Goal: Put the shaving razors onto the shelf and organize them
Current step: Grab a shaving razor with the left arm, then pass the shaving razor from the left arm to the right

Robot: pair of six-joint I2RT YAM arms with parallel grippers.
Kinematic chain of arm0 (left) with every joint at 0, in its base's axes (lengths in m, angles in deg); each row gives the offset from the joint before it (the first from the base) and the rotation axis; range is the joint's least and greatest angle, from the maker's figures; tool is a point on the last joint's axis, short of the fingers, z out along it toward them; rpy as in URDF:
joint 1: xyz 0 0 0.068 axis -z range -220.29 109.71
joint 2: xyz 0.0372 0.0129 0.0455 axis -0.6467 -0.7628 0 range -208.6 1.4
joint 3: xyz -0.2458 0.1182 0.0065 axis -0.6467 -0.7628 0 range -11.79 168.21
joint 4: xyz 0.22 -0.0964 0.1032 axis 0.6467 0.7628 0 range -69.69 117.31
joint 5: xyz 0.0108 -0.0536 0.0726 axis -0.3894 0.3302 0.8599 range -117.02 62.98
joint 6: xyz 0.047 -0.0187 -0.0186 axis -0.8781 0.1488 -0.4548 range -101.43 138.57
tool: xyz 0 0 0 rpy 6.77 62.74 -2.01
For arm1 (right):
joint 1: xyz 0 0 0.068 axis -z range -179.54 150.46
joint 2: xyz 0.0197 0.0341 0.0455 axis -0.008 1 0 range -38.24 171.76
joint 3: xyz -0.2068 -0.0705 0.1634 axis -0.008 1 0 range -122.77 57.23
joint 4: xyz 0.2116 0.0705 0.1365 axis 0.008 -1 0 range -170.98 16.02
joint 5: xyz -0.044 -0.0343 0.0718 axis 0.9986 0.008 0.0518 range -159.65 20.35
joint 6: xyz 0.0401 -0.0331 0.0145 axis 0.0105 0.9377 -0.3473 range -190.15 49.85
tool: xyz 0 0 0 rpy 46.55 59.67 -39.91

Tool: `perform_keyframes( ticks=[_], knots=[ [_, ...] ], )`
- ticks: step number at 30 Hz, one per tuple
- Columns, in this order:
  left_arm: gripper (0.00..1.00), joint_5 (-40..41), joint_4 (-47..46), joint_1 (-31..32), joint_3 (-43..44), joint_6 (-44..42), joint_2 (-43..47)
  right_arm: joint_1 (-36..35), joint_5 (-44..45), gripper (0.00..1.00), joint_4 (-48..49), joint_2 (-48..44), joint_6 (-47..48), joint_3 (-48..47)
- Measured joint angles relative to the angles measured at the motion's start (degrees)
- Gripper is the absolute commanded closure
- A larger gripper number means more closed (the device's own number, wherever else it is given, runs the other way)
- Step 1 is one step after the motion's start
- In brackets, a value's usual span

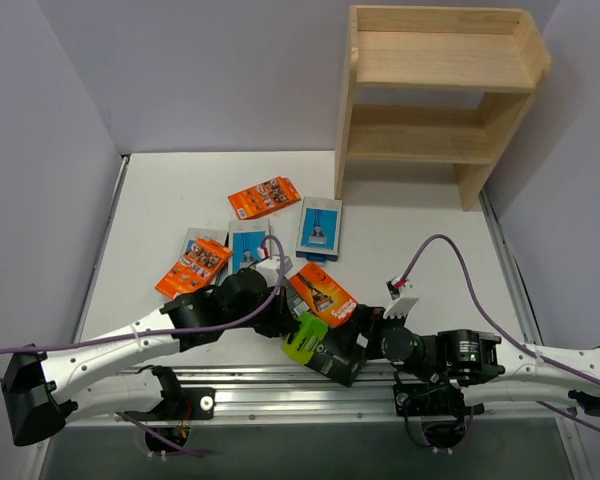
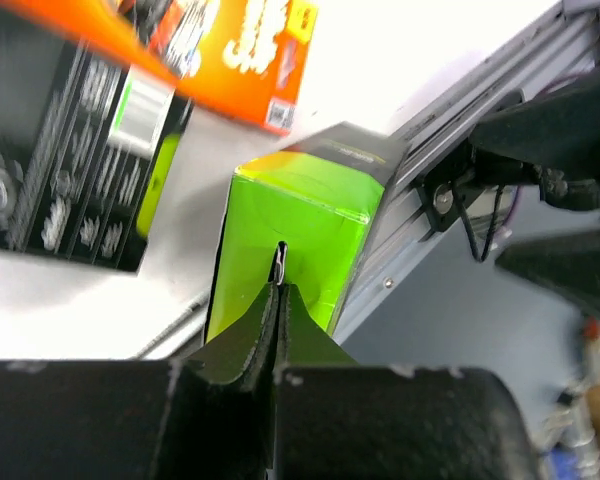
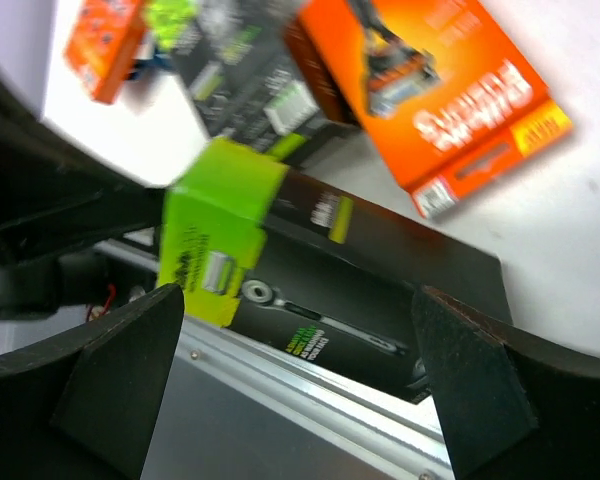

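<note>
EDITOR: White desk (image 1: 160, 200), lavender walls, a bare wooden shelf (image 1: 435, 60) at the far right. Where are the razors?

STRINGER: None on either tier. All the packs but one lie loose on the desk. A far orange pack (image 1: 264, 197) and a light-blue card (image 1: 319, 228) sit nearest the shelf, with more blue and orange overlapping to their left. The one that matters is the black box (image 1: 330, 352) held up at the near edge, above the aluminium rail (image 1: 280, 385).

EDITOR: Why are both arms on one box?

STRINGER: My reading is that the left is holding it up off the desk for the right to take. The left tool (image 2: 277, 290) has its fingers pressed together, tips against the box's lime-green end (image 2: 300, 230). Whether they pinch a hang tab there or some other thin part of the box, the wrist view does not settle. The right tool (image 3: 298, 300) stands wide apart with a finger to each side of the black body and grips nothing. It looks set to close across the width.

EDITOR: And the clutter around it?

STRINGER: A near orange pack (image 1: 323, 293) lies just beyond, resting over a second black box (image 3: 245, 95). The first box is already lifted clear of that pile.

EDITOR: How far along is the job?

STRINGER: At the start, by the look of it — nothing shelved, first pick under way.
</note>
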Motion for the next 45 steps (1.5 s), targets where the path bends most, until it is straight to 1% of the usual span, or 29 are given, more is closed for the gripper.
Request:
perform_keyframes(
  ticks=[3,7,10,14,19,26,33,39,45],
  knots=[
    [0.98,-0.50,5.57,-0.02,8.81,-7.74,-4.48,0.00,-0.20,0.08,4.33,0.31,9.40,-2.89],
    [0.98,-0.31,13.38,-0.20,17.88,-16.76,-8.48,0.00,-0.39,0.08,7.50,0.50,21.24,-7.43],
    [0.98,-0.61,17.88,-0.61,22.47,-22.73,-10.08,0.00,-2.05,0.09,10.01,0.37,29.33,-9.68],
    [0.98,-3.63,22.10,-1.05,27.69,-30.51,-11.21,0.00,-5.53,0.10,11.54,0.31,39.06,-12.07],
    [0.98,-8.33,24.48,-1.22,31.43,-38.56,-11.34,0.00,-9.75,0.07,12.79,0.24,48.46,-13.49],
    [0.98,-13.94,27.15,-1.22,32.94,-47.58,-11.34,0.00,-14.82,0.07,15.47,-0.61,57.02,-13.31],
    [0.98,-16.96,28.35,-1.22,31.98,-52.70,-10.99,0.00,-18.47,0.04,19.47,1.36,62.03,-11.28],
    [0.98,-19.61,26.51,-1.22,26.16,-55.47,-6.34,0.00,-20.87,0.01,24.30,2.89,65.99,-5.88],
    [0.98,-21.81,26.25,-1.22,24.44,-57.31,-1.77,0.00,-22.91,0.00,27.67,4.26,68.02,-4.70]
  ],
)
